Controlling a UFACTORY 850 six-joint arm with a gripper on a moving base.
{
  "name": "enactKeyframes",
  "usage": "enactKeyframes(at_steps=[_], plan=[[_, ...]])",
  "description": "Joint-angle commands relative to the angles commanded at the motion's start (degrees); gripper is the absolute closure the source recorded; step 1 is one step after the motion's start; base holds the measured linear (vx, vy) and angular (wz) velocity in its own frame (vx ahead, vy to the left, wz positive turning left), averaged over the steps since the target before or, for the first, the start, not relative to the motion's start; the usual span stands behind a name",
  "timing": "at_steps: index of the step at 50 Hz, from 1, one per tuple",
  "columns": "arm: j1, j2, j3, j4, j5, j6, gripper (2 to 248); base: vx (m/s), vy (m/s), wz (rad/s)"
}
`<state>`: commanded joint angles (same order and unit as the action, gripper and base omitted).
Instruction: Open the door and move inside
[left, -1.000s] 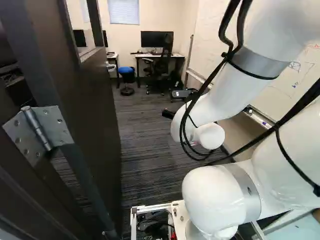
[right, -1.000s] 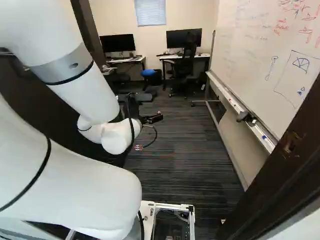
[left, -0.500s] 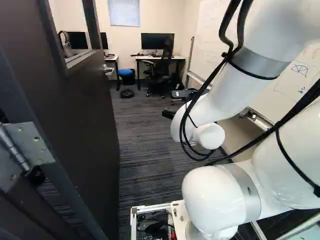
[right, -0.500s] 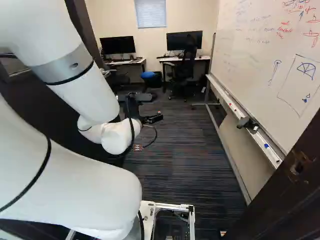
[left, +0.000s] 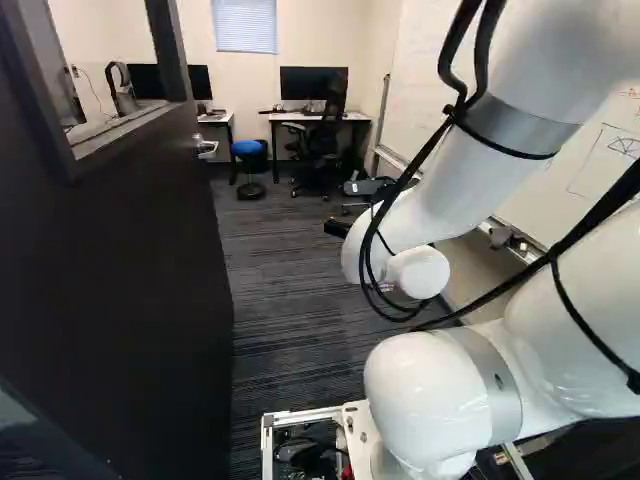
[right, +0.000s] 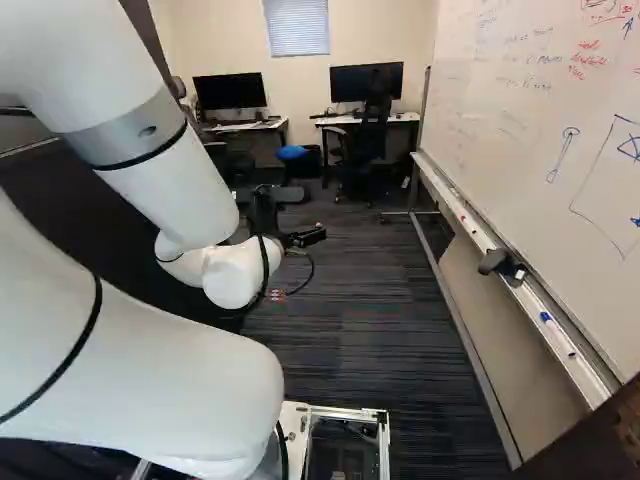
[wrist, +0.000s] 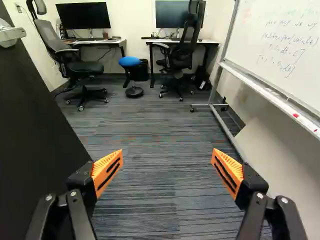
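Okay, left to right in the left base view, we have the dark door (left: 130, 270) standing open along the left side, with a window pane (left: 110, 35) high up and a silver handle (left: 207, 149) near its far edge. Past it we see a monitor (left: 200, 82), then a blue-topped stool (left: 247, 148), then a desk (left: 285, 118) carrying another monitor (left: 312, 84), with a black chair (left: 325, 130) at it. Right of the middle we get our white arm (left: 470, 190), reaching ahead over striped carpet (left: 285, 290); the whiteboard (left: 590, 180) is behind it at the right.

We find the gripper (right: 264, 208) well ahead of the base, inside the doorway. Per the wrist view, we call its fingers spread wide, orange pads (wrist: 107, 170) well apart, carpet showing between them. We see the door beside the gripper, on the robot's left.
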<state>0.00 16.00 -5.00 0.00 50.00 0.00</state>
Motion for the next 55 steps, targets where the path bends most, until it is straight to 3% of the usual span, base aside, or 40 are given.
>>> enactKeyframes(at_steps=[55], plan=[[0.0,0.0,0.0,0.0,0.0,0.0,3,0.168,0.001,-0.006]])
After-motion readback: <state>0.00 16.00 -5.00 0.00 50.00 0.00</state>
